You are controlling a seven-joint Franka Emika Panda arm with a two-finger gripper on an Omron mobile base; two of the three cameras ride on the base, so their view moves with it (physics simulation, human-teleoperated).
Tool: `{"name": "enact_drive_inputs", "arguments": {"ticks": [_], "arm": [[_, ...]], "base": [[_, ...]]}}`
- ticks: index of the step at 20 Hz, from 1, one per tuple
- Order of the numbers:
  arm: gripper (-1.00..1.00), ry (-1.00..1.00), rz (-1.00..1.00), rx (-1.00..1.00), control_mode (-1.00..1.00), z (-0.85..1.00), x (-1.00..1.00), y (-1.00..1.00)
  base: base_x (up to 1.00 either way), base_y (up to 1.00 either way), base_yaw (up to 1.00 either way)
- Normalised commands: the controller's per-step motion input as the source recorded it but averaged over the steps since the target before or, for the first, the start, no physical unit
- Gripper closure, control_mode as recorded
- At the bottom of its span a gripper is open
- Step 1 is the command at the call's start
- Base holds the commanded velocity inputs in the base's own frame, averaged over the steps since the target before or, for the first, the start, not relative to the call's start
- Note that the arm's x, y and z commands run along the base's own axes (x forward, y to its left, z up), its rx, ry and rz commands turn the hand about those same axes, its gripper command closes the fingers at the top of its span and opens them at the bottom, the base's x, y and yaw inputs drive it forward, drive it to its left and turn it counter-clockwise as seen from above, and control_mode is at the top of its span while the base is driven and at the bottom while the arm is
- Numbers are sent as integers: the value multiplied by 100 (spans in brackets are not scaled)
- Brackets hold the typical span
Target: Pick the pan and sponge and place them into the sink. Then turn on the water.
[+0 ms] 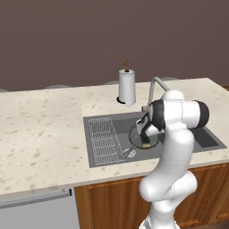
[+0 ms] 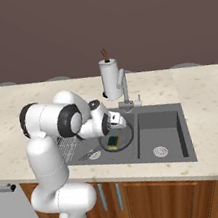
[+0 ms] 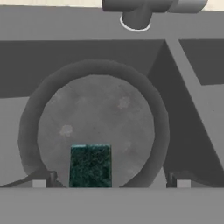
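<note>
Pan and sponge down in my sink

The round dark pan [image 3: 96, 118] lies flat in the sink [image 1: 100, 121]; the green-topped sponge [image 3: 90, 165] rests inside it, near its rim, below the faucet [image 2: 123, 89].

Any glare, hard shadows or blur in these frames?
Base views: flat, even rendered light, no glare; only soft shading inside the sink. Hand view: pan and sponge look soft and blocky, faucet base cropped at the top. Arm hides part of the pan in both base views.
</note>
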Motion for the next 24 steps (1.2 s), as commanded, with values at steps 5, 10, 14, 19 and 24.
{"name": "enact_drive_inputs", "arguments": {"ticks": [5, 10, 14, 19, 24], "arm": [[-100, 0, 2, 0, -100, 18, -31, 0], [-100, 0, 2, 0, -100, 4, -25, 0], [-100, 0, 0, 0, -100, 0, -1, -12], [-100, -2, 0, 0, -100, 2, 0, -28], [-100, -6, 3, 0, -100, 9, 0, -39]], "base": [[0, 0, 0], [0, 0, 0], [0, 0, 0], [0, 0, 0], [0, 0, 0]]}}
